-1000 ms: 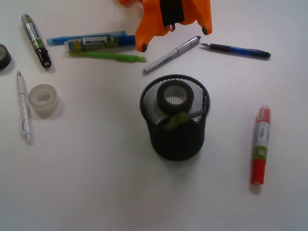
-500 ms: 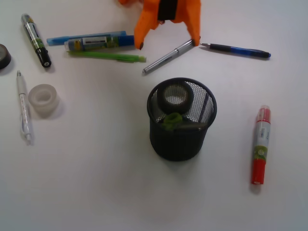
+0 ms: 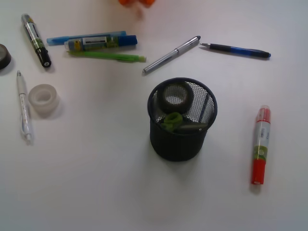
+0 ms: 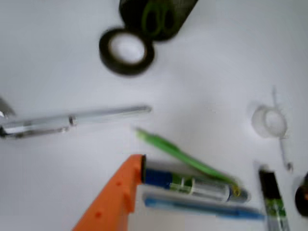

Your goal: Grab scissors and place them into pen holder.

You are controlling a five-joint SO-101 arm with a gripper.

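claw (image 4: pixel 115 202) showed only one orange finger in wrist view, held nothing visible; how far open, cannot tell. just beside it lay the blue marker (image 4: pixel 192 186) and green pen (image 4: pixel 185 155). well ahead stood the pen holder (image 3: pixel 182 120), scissors (image 3: pixel 175 121) inside, handles up. risk: little left; a low retreat could sweep those pens. versus half a second ago, claw had pulled nearly out of front view; holder unmoved.
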